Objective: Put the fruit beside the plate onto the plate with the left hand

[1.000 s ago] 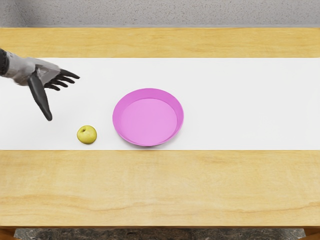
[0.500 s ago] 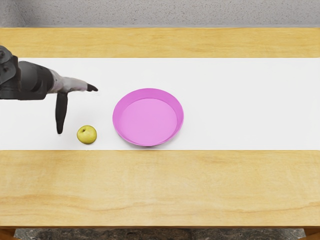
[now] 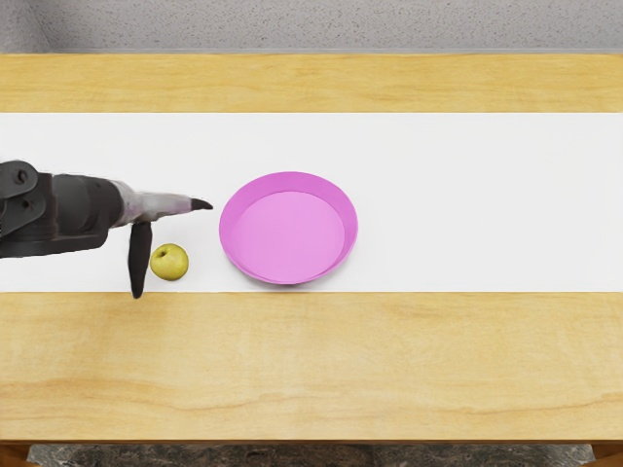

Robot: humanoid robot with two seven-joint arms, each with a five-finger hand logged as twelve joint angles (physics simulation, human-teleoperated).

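The approach to the grasp is judged to be in hand. The left hand (image 3: 148, 212) is spread wide and nothing is held: fingers (image 3: 180, 204) are pointed to 3 o'clock, thumb (image 3: 139, 263) to 6 o'clock. The fruit (image 3: 169, 262) is framed between them, just beside the thumb; contact cannot be confirmed. It lies at 8 o'clock of the plate (image 3: 226, 233). Next, closure round the fruit is required, then a lift over the rim.

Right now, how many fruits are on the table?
1. The yellow-green apple lies on the white cloth, left of the pink plate, close beside the open left hand. Nothing in view could hide another.
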